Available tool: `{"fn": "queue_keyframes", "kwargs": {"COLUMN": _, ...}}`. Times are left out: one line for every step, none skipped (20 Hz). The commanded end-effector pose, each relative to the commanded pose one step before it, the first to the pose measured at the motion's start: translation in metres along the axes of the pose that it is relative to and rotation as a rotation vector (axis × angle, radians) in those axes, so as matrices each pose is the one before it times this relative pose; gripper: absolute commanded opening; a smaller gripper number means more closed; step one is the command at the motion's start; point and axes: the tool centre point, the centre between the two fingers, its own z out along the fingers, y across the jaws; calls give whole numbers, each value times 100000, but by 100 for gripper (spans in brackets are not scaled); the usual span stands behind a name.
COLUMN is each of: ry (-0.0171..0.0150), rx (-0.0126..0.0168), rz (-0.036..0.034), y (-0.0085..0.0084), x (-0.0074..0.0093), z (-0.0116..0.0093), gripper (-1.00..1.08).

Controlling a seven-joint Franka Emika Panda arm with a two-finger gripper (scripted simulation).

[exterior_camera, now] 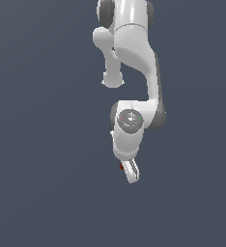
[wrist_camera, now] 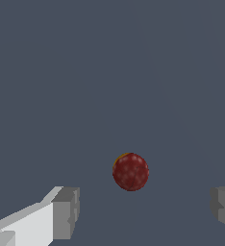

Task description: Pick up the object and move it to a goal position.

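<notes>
The arm (exterior_camera: 134,72) hangs down over a plain dark grey tabletop (exterior_camera: 47,144), its gripper (exterior_camera: 130,173) still well above the surface. The object (wrist_camera: 131,171), a small dark red ball with a bumpy skin, lies on the tabletop below the two fingers, touching neither. It is about round, so it has no long axis and points no way that I can make out; a sliver of orange shows at one edge.

The gripper stands wide open and holds nothing. In the wrist view one grey pad (wrist_camera: 66,213) sits well to one side of the object and the other is at the far edge of the picture.

From the exterior view the object (exterior_camera: 120,167) is only a red speck beside the gripper, mostly hidden by it, and the gap between the fingers cannot be seen there. The wrist view shows no arm.
</notes>
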Motion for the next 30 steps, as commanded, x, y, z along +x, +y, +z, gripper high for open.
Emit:
{"fn": "queue_keyframes", "kwargs": {"ry": 109, "rx": 11, "rz": 2329, "y": -160, "x": -30, "z": 187, "gripper": 100}}
{"fn": "queue_keyframes", "kwargs": {"ry": 25, "rx": -5, "rz": 569, "y": -38, "x": -15, "z": 52, "gripper": 100}}
{"fn": "queue_keyframes", "kwargs": {"ry": 20, "rx": -4, "rz": 447, "y": -29, "x": -9, "z": 41, "gripper": 100}}
{"fn": "queue_keyframes", "kwargs": {"ry": 14, "rx": -3, "rz": 316, "y": -21, "x": -8, "z": 29, "gripper": 100}}
{"fn": "queue_keyframes", "kwargs": {"ry": 9, "rx": -2, "rz": 195, "y": -12, "x": -1, "z": 17, "gripper": 100}}
{"fn": "queue_keyframes", "kwargs": {"ry": 3, "rx": -1, "rz": 69, "y": -3, "x": 2, "z": 6, "gripper": 100}}
{"fn": "queue_keyframes", "kwargs": {"ry": -27, "rx": -26, "rz": -435, "y": 31, "x": -12, "z": -17, "gripper": 100}}
{"fn": "queue_keyframes", "kwargs": {"ry": 0, "rx": 0, "rz": 0, "y": 0, "x": -3, "z": 41, "gripper": 100}}
{"fn": "queue_keyframes", "kwargs": {"ry": 0, "rx": 0, "rz": 0, "y": 0, "x": -8, "z": 121, "gripper": 100}}
{"fn": "queue_keyframes", "kwargs": {"ry": 0, "rx": 0, "rz": 0, "y": 0, "x": -13, "z": 202, "gripper": 100}}
{"fn": "queue_keyframes", "kwargs": {"ry": -1, "rx": 4, "rz": 69, "y": 11, "x": 29, "z": 279, "gripper": 100}}
{"fn": "queue_keyframes", "kwargs": {"ry": 0, "rx": 0, "rz": 0, "y": 2, "x": -25, "z": 361, "gripper": 100}}
{"fn": "queue_keyframes", "kwargs": {"ry": -2, "rx": 4, "rz": 69, "y": 15, "x": 17, "z": 437, "gripper": 100}}
{"fn": "queue_keyframes", "kwargs": {"ry": -2, "rx": 3, "rz": 69, "y": 18, "x": 11, "z": 514, "gripper": 100}}
{"fn": "queue_keyframes", "kwargs": {"ry": 0, "rx": 0, "rz": 0, "y": 11, "x": -43, "z": 590, "gripper": 100}}
{"fn": "queue_keyframes", "kwargs": {"ry": -3, "rx": 4, "rz": 98, "y": 28, "x": 22, "z": 620, "gripper": 100}}
{"fn": "queue_keyframes", "kwargs": {"ry": -2, "rx": 3, "rz": 69, "y": 21, "x": 8, "z": 540, "gripper": 100}}
{"fn": "queue_keyframes", "kwargs": {"ry": 0, "rx": 0, "rz": 0, "y": 6, "x": -32, "z": 454, "gripper": 100}}
{"fn": "queue_keyframes", "kwargs": {"ry": 0, "rx": 3, "rz": 69, "y": 10, "x": 24, "z": 364, "gripper": 100}}
{"fn": "queue_keyframes", "kwargs": {"ry": 0, "rx": 0, "rz": 0, "y": -9, "x": -15, "z": 279, "gripper": 100}}
{"fn": "queue_keyframes", "kwargs": {"ry": 0, "rx": 0, "rz": 0, "y": -18, "x": -6, "z": 191, "gripper": 100}}
{"fn": "queue_keyframes", "kwargs": {"ry": 0, "rx": 0, "rz": 0, "y": -28, "x": 3, "z": 103, "gripper": 100}}
{"fn": "queue_keyframes", "kwargs": {"ry": 0, "rx": 0, "rz": 0, "y": -38, "x": 13, "z": 16, "gripper": 100}}
{"fn": "queue_keyframes", "kwargs": {"ry": 0, "rx": 0, "rz": 0, "y": -39, "x": 18, "z": -53, "gripper": 100}}
{"fn": "queue_keyframes", "kwargs": {"ry": 0, "rx": 0, "rz": 0, "y": -14, "x": 7, "z": -28, "gripper": 100}}
{"fn": "queue_keyframes", "kwargs": {"ry": 0, "rx": 0, "rz": 0, "y": 0, "x": 0, "z": 0, "gripper": -100}}
{"fn": "queue_keyframes", "kwargs": {"ry": 0, "rx": 0, "rz": 0, "y": 0, "x": 0, "z": 0, "gripper": -100}}
{"fn": "queue_keyframes", "kwargs": {"ry": 0, "rx": 0, "rz": 0, "y": 0, "x": 0, "z": 0, "gripper": -100}}
{"fn": "queue_keyframes", "kwargs": {"ry": 0, "rx": 0, "rz": 0, "y": 0, "x": 0, "z": 0, "gripper": -100}}
{"fn": "queue_keyframes", "kwargs": {"ry": 0, "rx": 0, "rz": 0, "y": 0, "x": 0, "z": 0, "gripper": -100}}
